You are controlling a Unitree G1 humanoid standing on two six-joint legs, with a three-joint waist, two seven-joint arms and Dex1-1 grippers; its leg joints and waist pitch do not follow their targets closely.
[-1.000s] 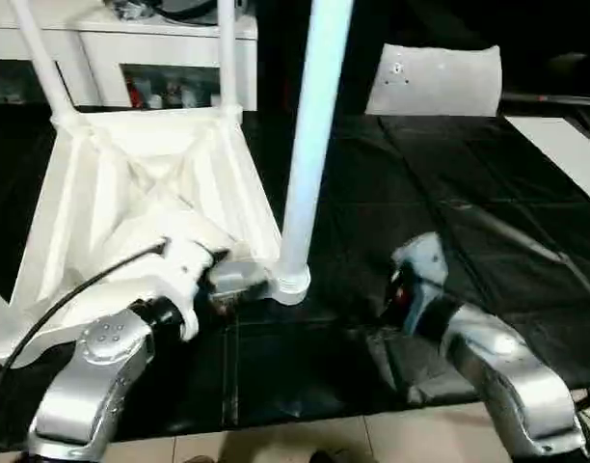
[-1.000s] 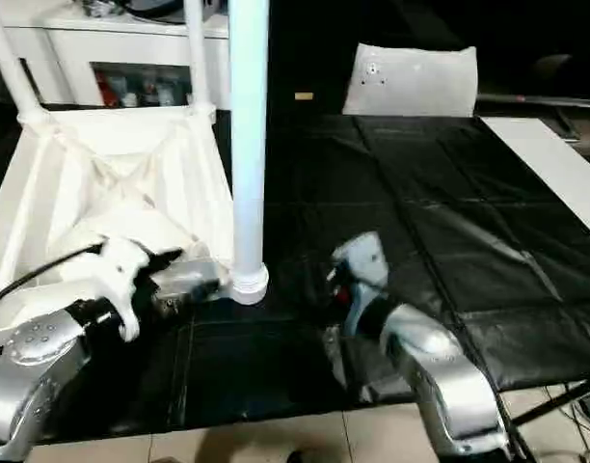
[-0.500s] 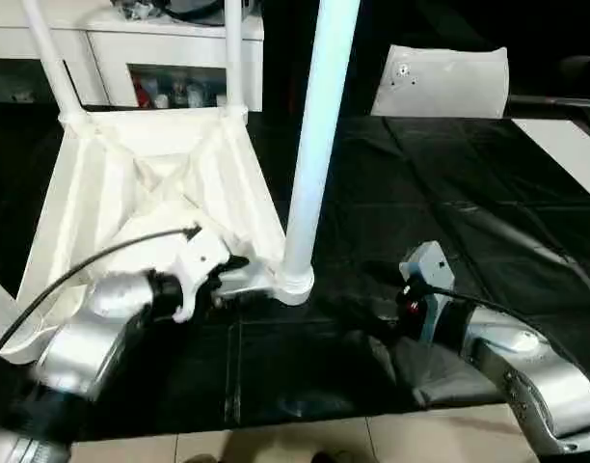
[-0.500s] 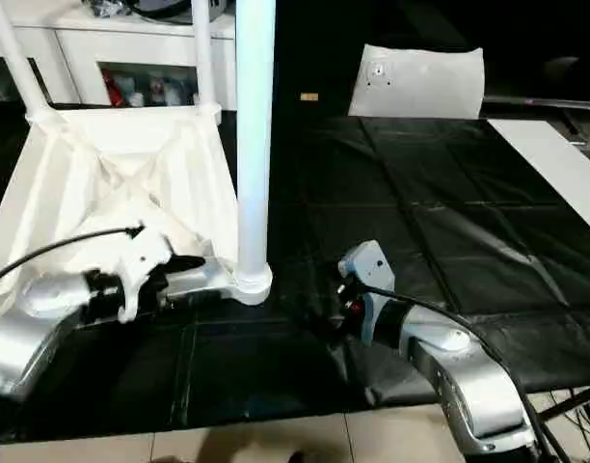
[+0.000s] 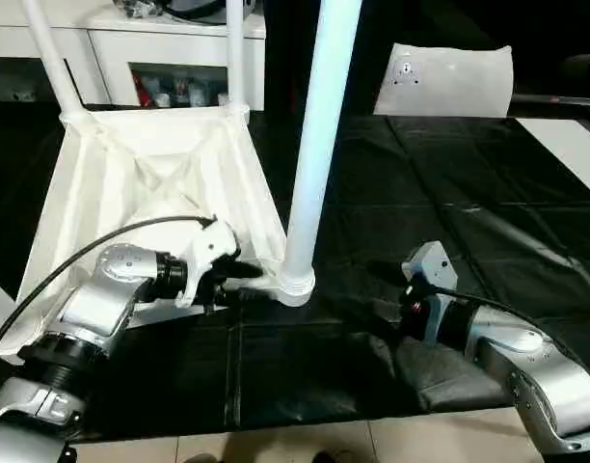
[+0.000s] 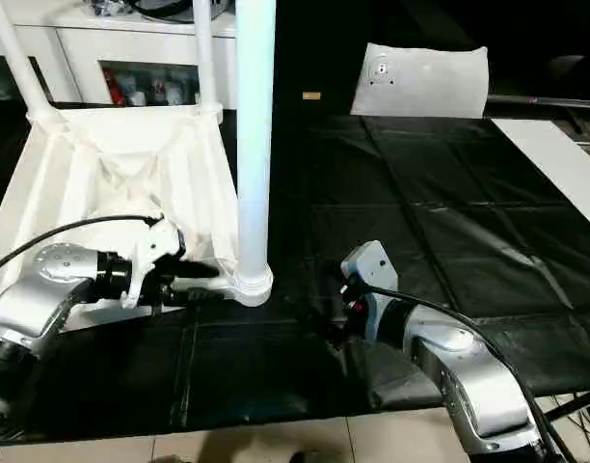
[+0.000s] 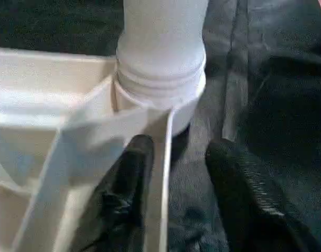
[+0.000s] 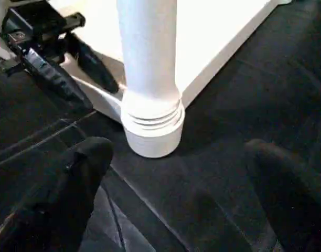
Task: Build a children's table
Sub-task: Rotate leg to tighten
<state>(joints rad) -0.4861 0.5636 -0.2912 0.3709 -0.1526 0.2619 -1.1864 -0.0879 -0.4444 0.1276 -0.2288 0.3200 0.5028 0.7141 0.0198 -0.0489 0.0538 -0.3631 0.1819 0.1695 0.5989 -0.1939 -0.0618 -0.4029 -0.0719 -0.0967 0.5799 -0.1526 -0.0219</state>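
With its jaws narrowing astride the tabletop rim beside the seated leg, the left gripper is about to grip it; the right gripper stays wide, empty.

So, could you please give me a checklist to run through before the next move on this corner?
1. Left claw straddles the rim: ok.
2. Left claw closed on the rim: not ok, there is a gap on the outside.
3. Right claw open and apart from the leg: ok.
4. Leg upright in its socket: ok.
5. Leg fully seated: cannot tell.
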